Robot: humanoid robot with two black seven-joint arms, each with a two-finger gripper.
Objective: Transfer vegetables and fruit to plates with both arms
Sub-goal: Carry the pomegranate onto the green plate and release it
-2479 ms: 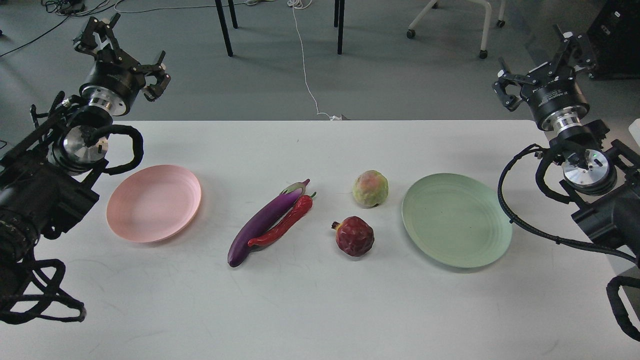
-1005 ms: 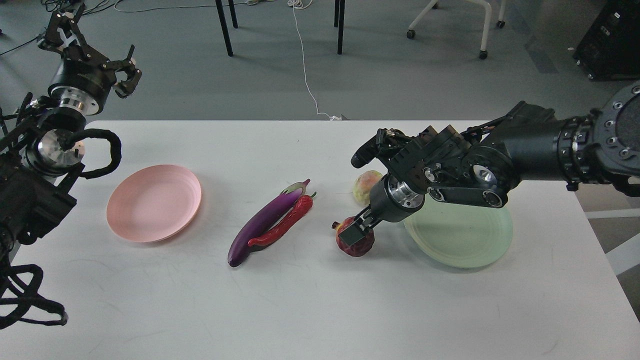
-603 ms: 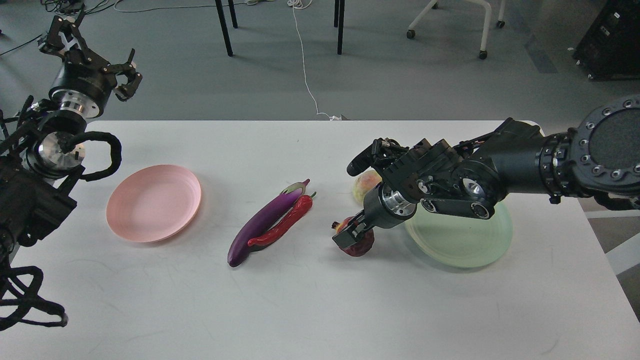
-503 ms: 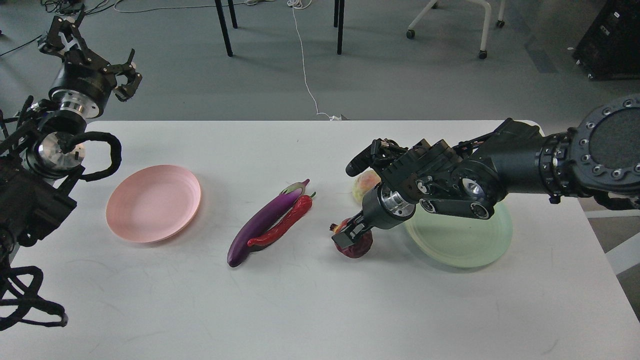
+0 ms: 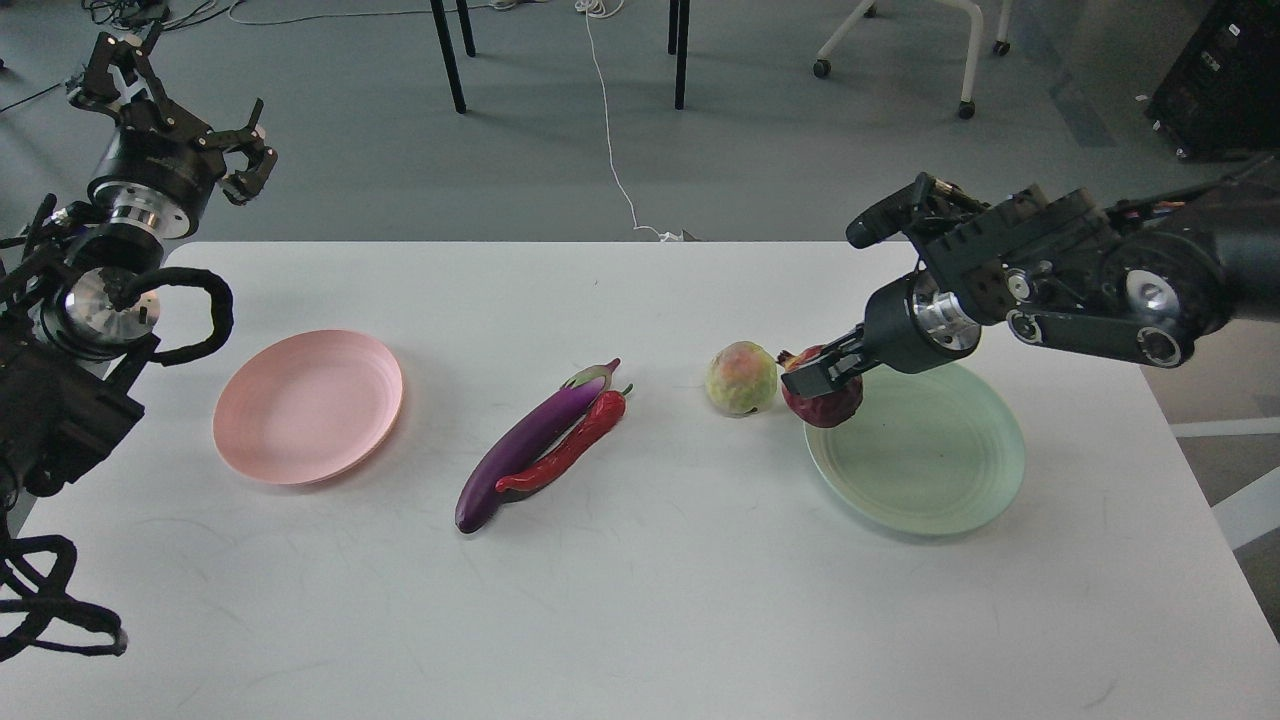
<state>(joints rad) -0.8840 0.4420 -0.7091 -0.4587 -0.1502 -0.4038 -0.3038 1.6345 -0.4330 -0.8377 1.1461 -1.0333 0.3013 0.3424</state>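
Note:
My right gripper (image 5: 822, 378) is shut on the dark red pomegranate-like ball (image 5: 826, 402) and holds it in the air over the left rim of the mint green plate (image 5: 930, 460). The yellow-green ball blushed with pink (image 5: 741, 377) sits on the table just left of it. The purple eggplant (image 5: 530, 440) and the red chili pepper (image 5: 565, 450) lie side by side at the table's middle. The pale pink plate (image 5: 305, 405) is at the left and holds nothing. My left gripper (image 5: 170, 105) is open, raised beyond the table's far left corner.
The white table (image 5: 640, 620) has its far edge just behind the plates and its right edge near the green plate. Chair and table legs (image 5: 450, 60) and a white cable (image 5: 610, 130) are on the floor beyond.
My right gripper has lifted the dark red ball off the table and carried it right and back to the green plate's left rim. The left arm has barely moved.

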